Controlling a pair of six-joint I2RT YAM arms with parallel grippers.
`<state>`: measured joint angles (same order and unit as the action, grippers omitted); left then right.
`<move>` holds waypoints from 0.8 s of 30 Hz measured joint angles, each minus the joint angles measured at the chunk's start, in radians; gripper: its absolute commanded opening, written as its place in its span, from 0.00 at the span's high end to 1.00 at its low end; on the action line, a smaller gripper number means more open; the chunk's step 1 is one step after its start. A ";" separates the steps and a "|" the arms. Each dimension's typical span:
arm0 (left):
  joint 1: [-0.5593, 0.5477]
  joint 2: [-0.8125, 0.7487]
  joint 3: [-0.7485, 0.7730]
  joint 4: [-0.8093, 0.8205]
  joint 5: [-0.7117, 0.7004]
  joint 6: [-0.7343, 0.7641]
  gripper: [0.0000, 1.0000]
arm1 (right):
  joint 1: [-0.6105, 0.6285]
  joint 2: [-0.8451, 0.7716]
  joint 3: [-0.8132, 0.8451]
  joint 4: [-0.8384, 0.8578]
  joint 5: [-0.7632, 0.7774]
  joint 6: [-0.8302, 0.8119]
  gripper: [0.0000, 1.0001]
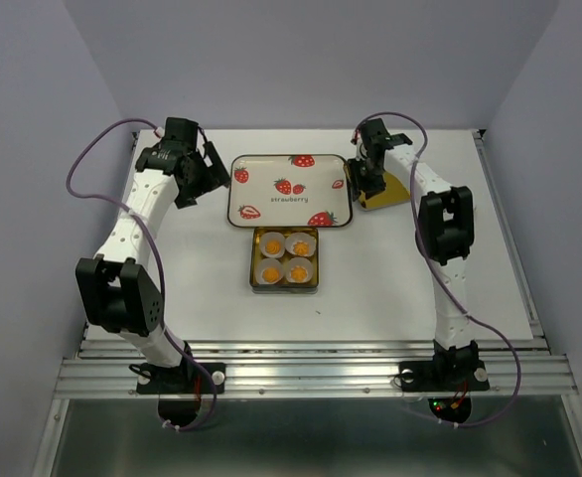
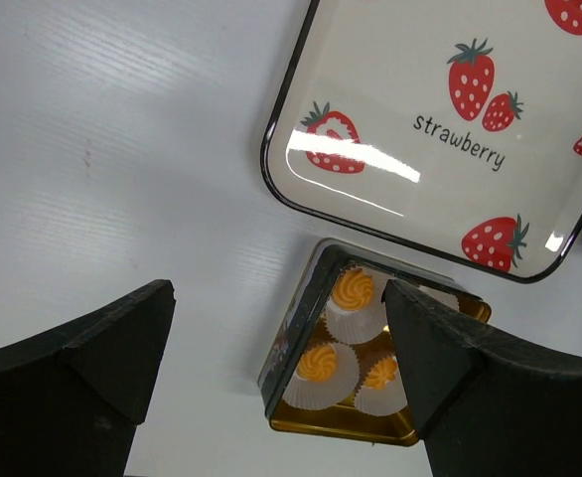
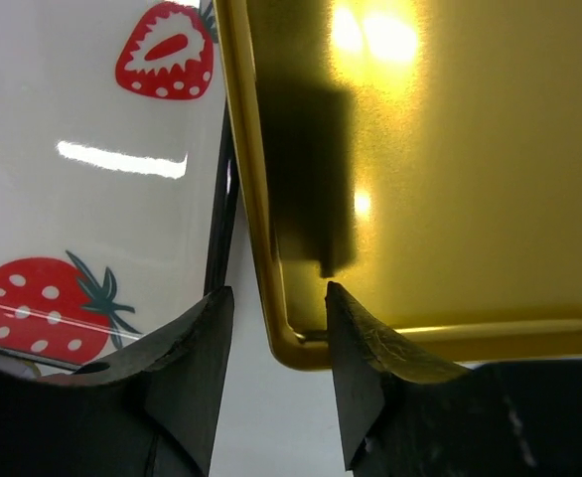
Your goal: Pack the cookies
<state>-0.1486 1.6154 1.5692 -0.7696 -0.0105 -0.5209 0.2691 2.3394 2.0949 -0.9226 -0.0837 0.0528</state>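
The right gripper's (image 3: 279,298) two black fingers stand partly closed astride the rim of one shiny gold rectangular metal lid (image 3: 450,149). One finger is over the lid's inside. The other is outside the rim, with a strip of white table showing between it and the rim, so nothing is clamped. The lid lies flat on the white table (image 1: 370,288), just beside the right edge of one white rectangular tray (image 1: 271,199) with a dark rim and seven printed red strawberries.

The left gripper (image 2: 278,298) holds its two fingers spread wide with nothing between them, off the tray's left edge.

Just in front of the tray sits one small square tin (image 1: 285,289), gold inside. In it are four white pleated paper cups (image 2: 343,388) in two rows of two, each holding one of the four round orange-yellow cookies (image 1: 271,244). The left wrist view shows three, the fourth hidden behind a finger.
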 measured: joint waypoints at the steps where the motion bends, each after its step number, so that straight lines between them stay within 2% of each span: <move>1: 0.000 -0.007 -0.009 0.000 -0.001 0.000 0.01 | 0.000 0.007 0.003 0.002 0.006 0.001 0.55; 5: 0.000 -0.033 -0.035 -0.003 -0.003 0.000 0.01 | 0.002 0.042 0.010 0.010 0.038 0.001 0.62; 7: 0.000 -0.042 -0.042 -0.005 -0.005 0.000 0.01 | 0.002 0.057 0.016 0.013 0.060 0.001 0.71; 8: 0.000 -0.045 -0.045 -0.005 -0.005 0.000 0.01 | 0.004 0.059 0.020 0.015 0.069 0.003 0.81; 11: 0.000 -0.053 -0.056 -0.005 -0.006 0.000 0.01 | 0.009 0.061 0.026 0.014 0.082 0.010 0.99; 18: 0.000 -0.055 -0.058 -0.005 -0.005 -0.004 0.01 | 0.029 0.040 0.005 0.036 0.093 0.026 0.99; 24: 0.000 -0.055 -0.058 -0.005 0.000 -0.008 0.01 | 0.034 -0.091 -0.017 0.032 0.072 0.067 0.99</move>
<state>-0.1486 1.5604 1.5112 -0.7750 -0.0109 -0.5285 0.3027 2.2486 2.0777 -0.8902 -0.0116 0.1196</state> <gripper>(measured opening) 0.986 0.019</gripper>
